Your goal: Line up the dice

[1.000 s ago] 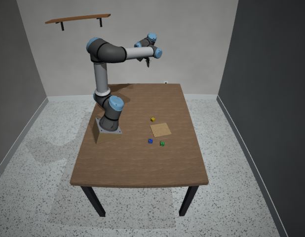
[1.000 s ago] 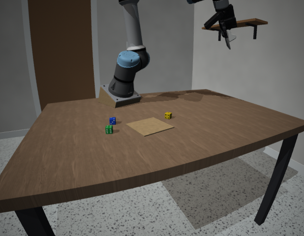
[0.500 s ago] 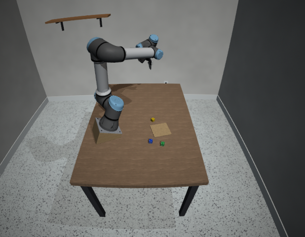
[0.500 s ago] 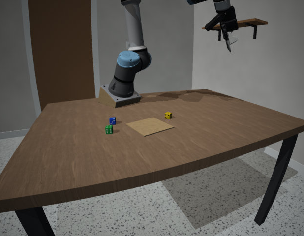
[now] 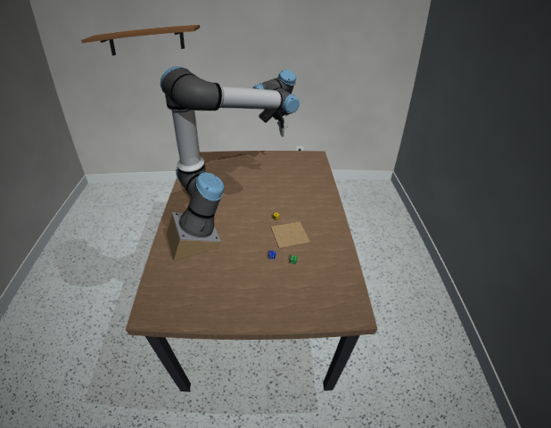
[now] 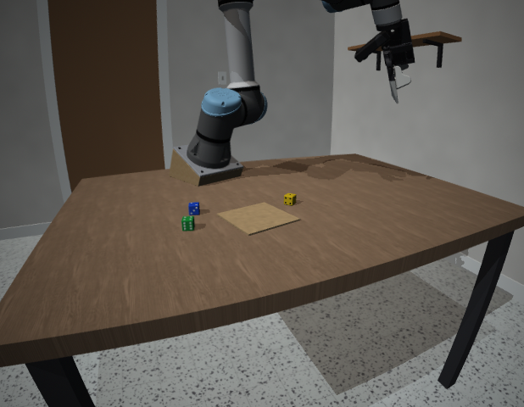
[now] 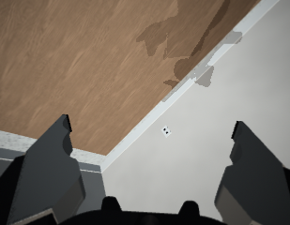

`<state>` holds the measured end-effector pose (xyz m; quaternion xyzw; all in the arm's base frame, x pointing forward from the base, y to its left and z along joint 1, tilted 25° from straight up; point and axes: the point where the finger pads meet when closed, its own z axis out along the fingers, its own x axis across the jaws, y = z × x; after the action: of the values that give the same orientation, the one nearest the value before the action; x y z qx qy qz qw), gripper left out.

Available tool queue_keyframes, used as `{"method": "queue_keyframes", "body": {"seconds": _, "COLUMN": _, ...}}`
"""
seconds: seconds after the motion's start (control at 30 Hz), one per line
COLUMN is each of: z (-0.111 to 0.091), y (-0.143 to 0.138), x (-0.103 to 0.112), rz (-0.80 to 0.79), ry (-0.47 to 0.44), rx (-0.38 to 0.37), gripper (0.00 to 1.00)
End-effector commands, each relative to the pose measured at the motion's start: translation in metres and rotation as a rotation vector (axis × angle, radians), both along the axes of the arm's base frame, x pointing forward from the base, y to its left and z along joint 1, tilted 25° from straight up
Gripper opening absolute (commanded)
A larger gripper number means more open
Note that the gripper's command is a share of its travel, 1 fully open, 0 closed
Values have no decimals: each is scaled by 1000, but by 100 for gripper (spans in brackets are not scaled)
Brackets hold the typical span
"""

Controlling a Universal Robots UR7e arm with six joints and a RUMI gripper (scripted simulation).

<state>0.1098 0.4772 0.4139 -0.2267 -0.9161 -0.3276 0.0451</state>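
Observation:
A yellow die lies flat on the table beside the square tan mat, off its edge. A blue die and a green die lie flat on the table off the mat's opposite side, the blue one nearer the base. The numbers on top are too small to read surely. My gripper is open and empty, high above the far end of the table, well away from the dice. No die shows in the wrist view.
The robot's base block stands on the table on the side of the blue die. A wooden shelf is fixed to the wall, above table height.

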Motion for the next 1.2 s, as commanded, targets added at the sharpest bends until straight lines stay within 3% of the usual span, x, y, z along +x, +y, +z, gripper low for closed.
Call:
{"method": "queue_keyframes", "body": {"seconds": 0.0, "z": -10, "y": -12, "x": 33, "rz": -68, "ry": 12, "rx": -15, "gripper": 100}}
{"method": "queue_keyframes", "body": {"seconds": 0.27, "z": -34, "y": -52, "x": 106, "rz": -234, "ry": 49, "rx": -51, "gripper": 100}}
{"method": "queue_keyframes", "body": {"seconds": 0.37, "z": -37, "y": -58, "x": 116, "rz": -257, "ry": 55, "rx": -55, "gripper": 100}}
{"method": "queue_keyframes", "body": {"seconds": 0.8, "z": -83, "y": -169, "x": 225, "rz": -583, "ry": 150, "rx": -99, "gripper": 100}}
{"method": "queue_keyframes", "body": {"seconds": 0.9, "z": -87, "y": -180, "x": 231, "rz": -609, "ry": 159, "rx": -101, "gripper": 100}}
{"method": "queue_keyframes", "body": {"seconds": 1.17, "z": -115, "y": -265, "x": 273, "rz": -819, "ry": 233, "rx": -108, "gripper": 100}}
